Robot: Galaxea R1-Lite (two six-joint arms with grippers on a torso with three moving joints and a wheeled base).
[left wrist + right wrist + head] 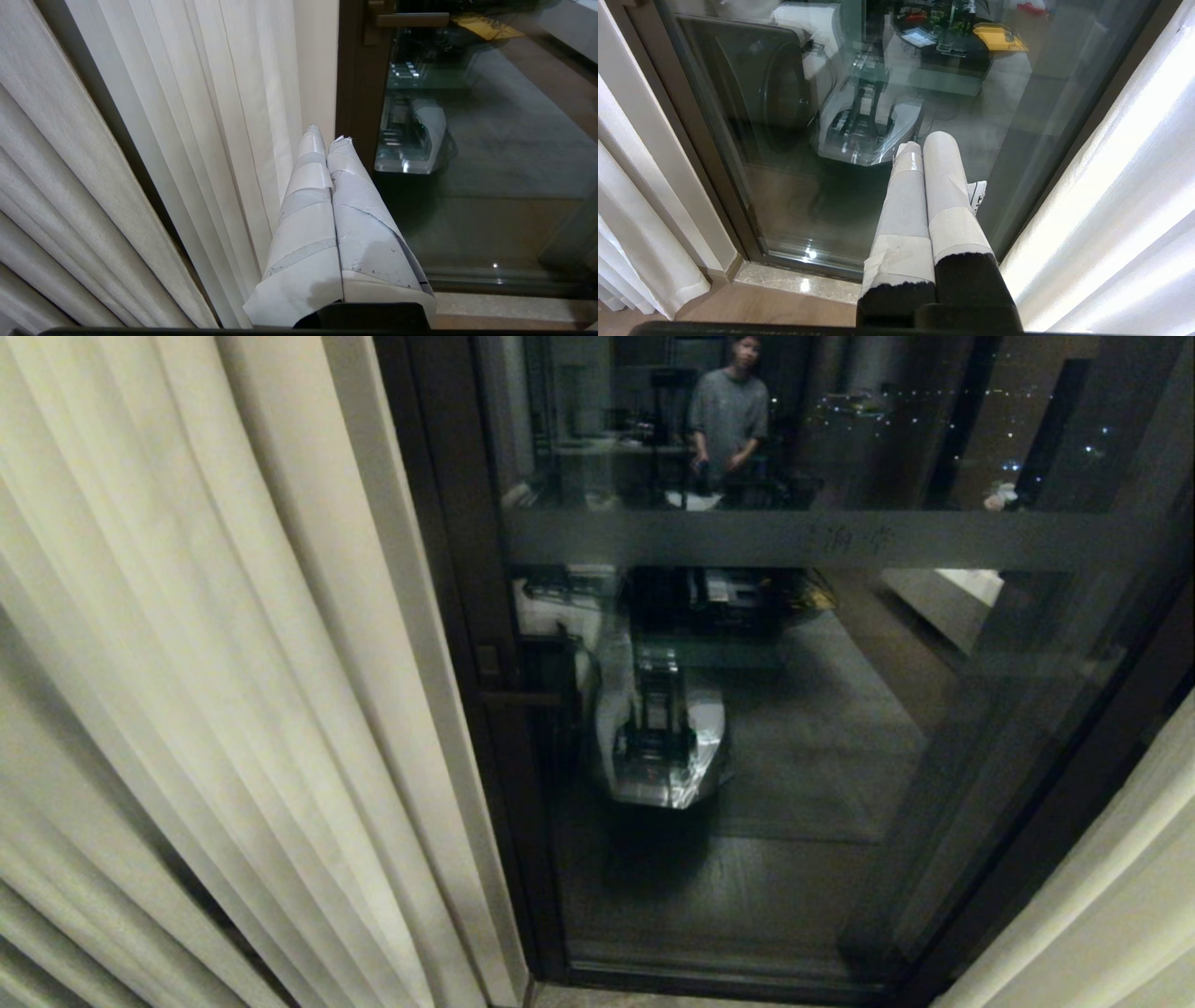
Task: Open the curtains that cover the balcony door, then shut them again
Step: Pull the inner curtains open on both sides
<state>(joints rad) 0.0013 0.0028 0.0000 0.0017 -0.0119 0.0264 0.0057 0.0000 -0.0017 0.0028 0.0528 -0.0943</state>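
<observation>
Before the exposed balcony door (794, 709), 2 curtains (233, 691) hang parted; left gripper (327, 140) and right gripper (924, 144) pinched empty, likely poised to re-close.

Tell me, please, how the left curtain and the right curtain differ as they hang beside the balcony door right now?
The left curtain fills nearly the whole left part of the head view, while the right curtain shows only as a strip in the lower right corner. The left curtain shows many deep pleats; the right curtain shows only a few. Both are cream fabric, drawn aside, leaving the balcony door glass uncovered.
</observation>
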